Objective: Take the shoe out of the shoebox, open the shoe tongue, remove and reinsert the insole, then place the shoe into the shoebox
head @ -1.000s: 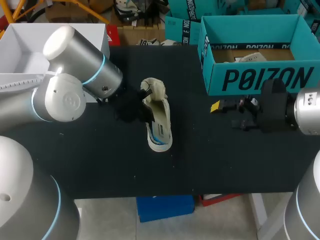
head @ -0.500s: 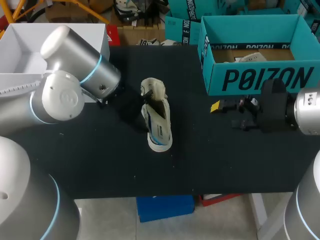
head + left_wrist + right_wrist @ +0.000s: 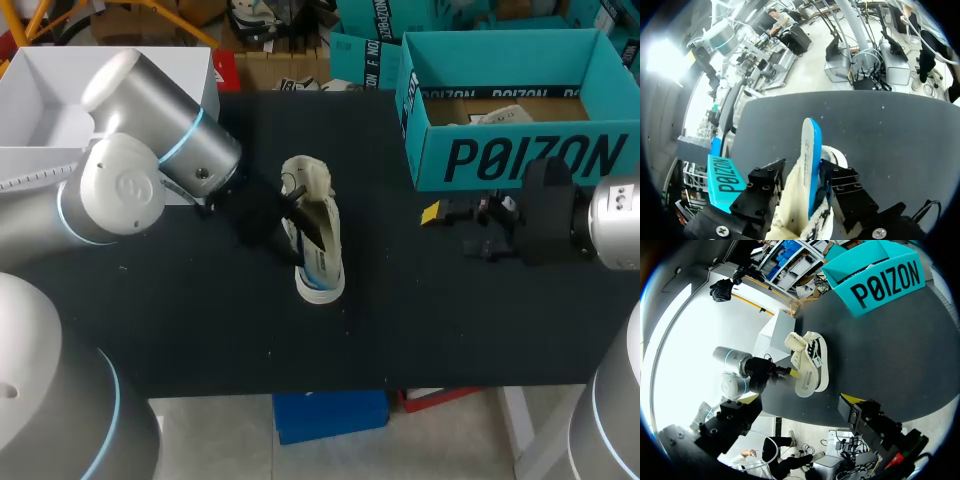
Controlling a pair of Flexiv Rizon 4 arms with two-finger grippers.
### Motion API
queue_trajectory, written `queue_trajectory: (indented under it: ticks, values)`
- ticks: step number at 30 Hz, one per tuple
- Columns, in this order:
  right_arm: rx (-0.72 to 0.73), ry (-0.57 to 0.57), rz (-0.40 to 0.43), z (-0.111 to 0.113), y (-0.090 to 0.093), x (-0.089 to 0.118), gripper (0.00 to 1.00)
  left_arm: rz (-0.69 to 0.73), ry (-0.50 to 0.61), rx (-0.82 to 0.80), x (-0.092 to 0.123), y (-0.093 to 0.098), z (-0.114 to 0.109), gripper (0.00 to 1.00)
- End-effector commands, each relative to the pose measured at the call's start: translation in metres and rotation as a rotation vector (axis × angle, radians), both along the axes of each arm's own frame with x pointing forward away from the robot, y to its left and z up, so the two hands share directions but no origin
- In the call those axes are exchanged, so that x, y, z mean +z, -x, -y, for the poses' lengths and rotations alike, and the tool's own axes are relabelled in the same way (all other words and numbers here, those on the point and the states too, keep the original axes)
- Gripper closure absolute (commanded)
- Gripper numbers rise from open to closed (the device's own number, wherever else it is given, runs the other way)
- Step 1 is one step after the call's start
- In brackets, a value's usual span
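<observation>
Shoe [image 3: 318,240] is standing upright near the middle of the black table [image 3: 420,320], out of the teal shoebox [image 3: 520,160] and well apart from it. The box is sitting open at the far right of the table. Left gripper [image 3: 292,222] is reaching into the shoe's opening from the left. In the left wrist view the insole [image 3: 811,160], blue on one face, is standing on edge out of the shoe. The left gripper's fingers are on either side of the insole, but pinching or not cannot be told. Right gripper [image 3: 445,213] is hovering just in front of the box, spread wide and holding nothing.
</observation>
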State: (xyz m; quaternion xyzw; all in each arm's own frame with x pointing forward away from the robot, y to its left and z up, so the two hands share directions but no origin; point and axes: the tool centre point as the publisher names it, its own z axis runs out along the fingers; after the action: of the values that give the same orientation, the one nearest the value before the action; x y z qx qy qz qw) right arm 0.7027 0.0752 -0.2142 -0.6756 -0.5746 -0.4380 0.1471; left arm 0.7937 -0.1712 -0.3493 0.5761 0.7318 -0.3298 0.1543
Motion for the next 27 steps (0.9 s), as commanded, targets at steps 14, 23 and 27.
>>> queue_trajectory:
  ticks: [14, 23, 27]
  values:
    - [0.0, 0.0, -0.001, -0.001, 0.0, 0.0, 0.0, 0.013, -0.026, -0.005, -0.005, -0.004, -0.001, 1.0]
    - [0.0, 0.0, -0.001, -0.001, 0.0, 0.0, 0.0, 0.069, -0.042, 0.031, -0.01, -0.017, -0.004, 1.0]
    - [0.0, 0.0, -0.001, -0.001, 0.0, 0.0, 0.0, 0.084, -0.048, 0.048, -0.014, -0.025, -0.004, 1.0]
